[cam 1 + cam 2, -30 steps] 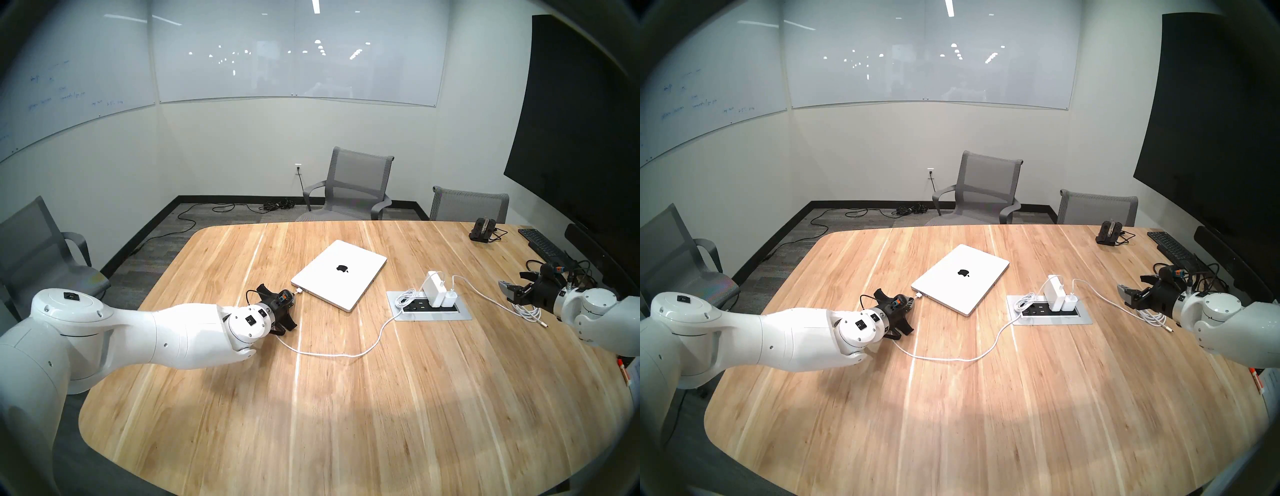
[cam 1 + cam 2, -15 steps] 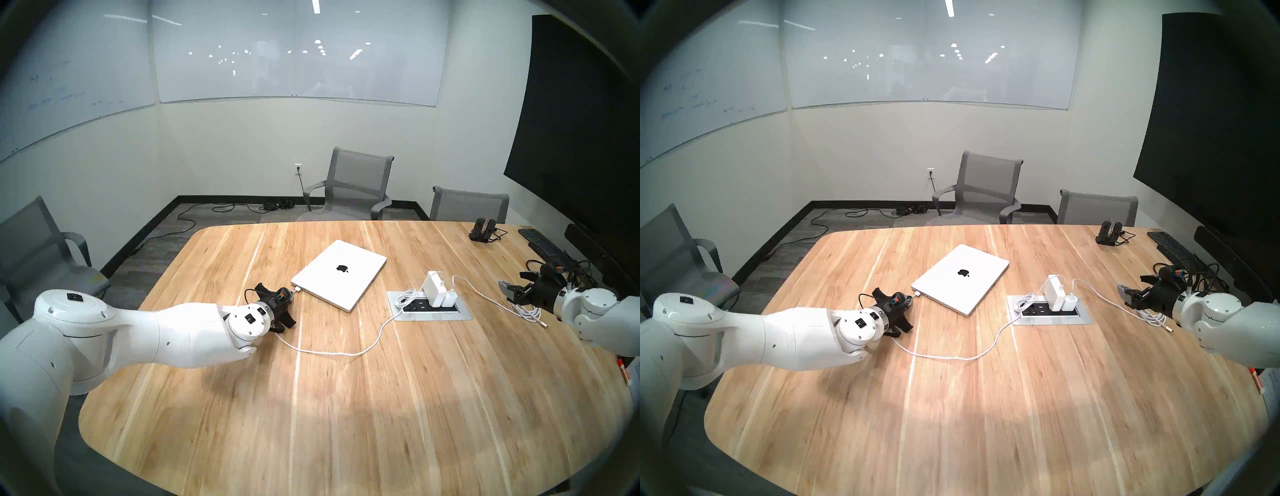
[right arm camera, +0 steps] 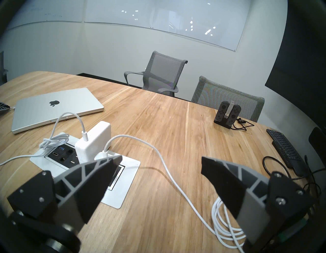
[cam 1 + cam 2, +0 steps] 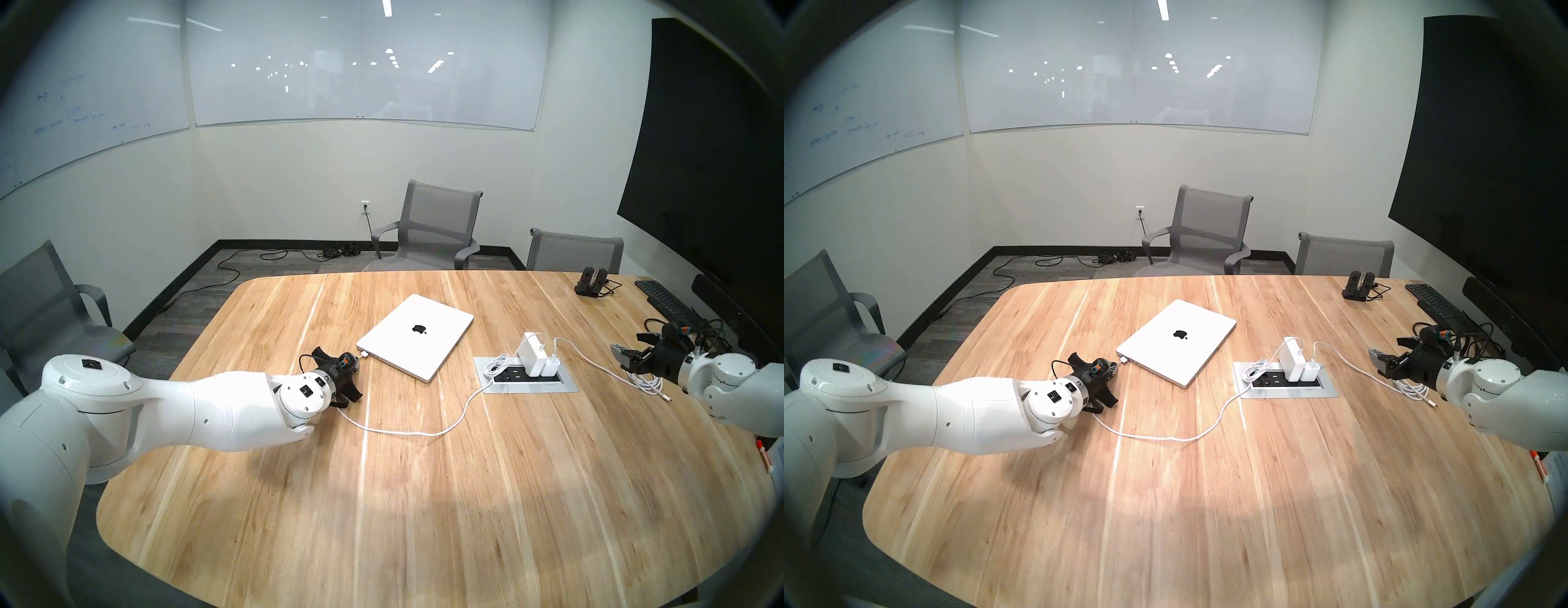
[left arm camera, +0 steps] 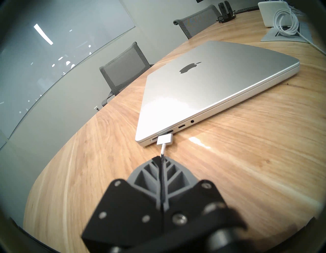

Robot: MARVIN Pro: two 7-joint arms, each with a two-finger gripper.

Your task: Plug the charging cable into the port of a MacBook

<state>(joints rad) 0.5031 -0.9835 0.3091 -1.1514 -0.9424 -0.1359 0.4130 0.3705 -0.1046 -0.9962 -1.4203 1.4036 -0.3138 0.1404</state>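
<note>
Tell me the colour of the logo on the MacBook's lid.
Black: the apple logo stands dark against the silver lid of the MacBook, clearest in the left wrist view.

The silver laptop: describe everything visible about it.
The slim silver metal laptop with rounded corners lies closed and flat on the light wooden table, a black apple logo centred on its lid. Its thin side edge shows a row of small dark oblong ports and one round jack. The flat white squarish connector of the thin white charging cable sits against that edge near the corner; whether it is fully seated cannot be told. Nothing else touches it.
</note>
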